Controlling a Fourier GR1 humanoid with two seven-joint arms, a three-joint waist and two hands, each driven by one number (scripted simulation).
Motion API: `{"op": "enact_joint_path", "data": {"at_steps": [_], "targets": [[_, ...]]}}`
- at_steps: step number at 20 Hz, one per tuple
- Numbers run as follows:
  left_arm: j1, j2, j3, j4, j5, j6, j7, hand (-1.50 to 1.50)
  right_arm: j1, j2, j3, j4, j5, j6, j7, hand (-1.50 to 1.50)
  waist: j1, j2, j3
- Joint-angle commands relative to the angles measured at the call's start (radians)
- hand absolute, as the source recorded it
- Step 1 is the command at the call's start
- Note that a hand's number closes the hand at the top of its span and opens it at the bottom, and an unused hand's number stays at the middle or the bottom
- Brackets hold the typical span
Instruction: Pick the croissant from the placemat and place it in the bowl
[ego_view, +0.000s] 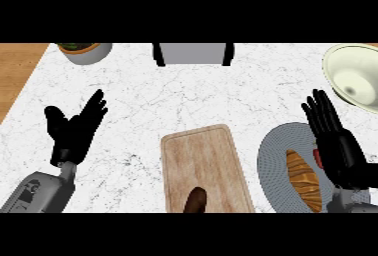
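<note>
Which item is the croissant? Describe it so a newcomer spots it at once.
Find the grey round placemat at the counter's lower right, beside the wooden cutting board. The croissant lies on it, by the right hand: long, golden-brown, ridged, unlike the dark item on the board.

The right hand (338, 145) covers the placemat's (277, 165) three-o'clock rim, while the bowl (356, 75) (two o'clock) and the dark item (196, 201) on the cutting board (203, 167) run off frame.

Croissant (303, 180) on placemat (277, 150), rt of cutting board (203, 162); bowl (354, 72) behind placemat.
</note>
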Motion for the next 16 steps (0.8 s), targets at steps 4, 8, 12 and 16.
{"op": "enact_joint_path", "data": {"at_steps": [4,8,12,16], "targets": [[0.010,-0.025,-0.062,-0.078,-0.076,-0.094,-0.161,0.00,0.078,-0.041,-0.088,0.007,0.035,-0.016,-0.099,1.50,-0.012,0.005,-0.018],[0.006,-0.029,-0.104,-0.128,-0.066,-0.147,-0.181,0.00,0.183,-0.230,-0.140,0.034,0.337,-0.126,-0.073,1.50,-0.028,0.007,-0.022],[0.021,-0.095,-0.121,-0.113,-0.138,-0.177,-0.211,0.00,0.149,-0.063,-0.110,0.153,0.186,-0.054,-0.237,-1.50,-0.007,0.006,-0.018],[0.058,-0.063,-0.130,-0.216,-0.114,-0.181,-0.165,0.00,0.163,-0.179,-0.060,0.150,0.402,-0.097,-0.241,-1.50,0.004,0.004,-0.018]]}}
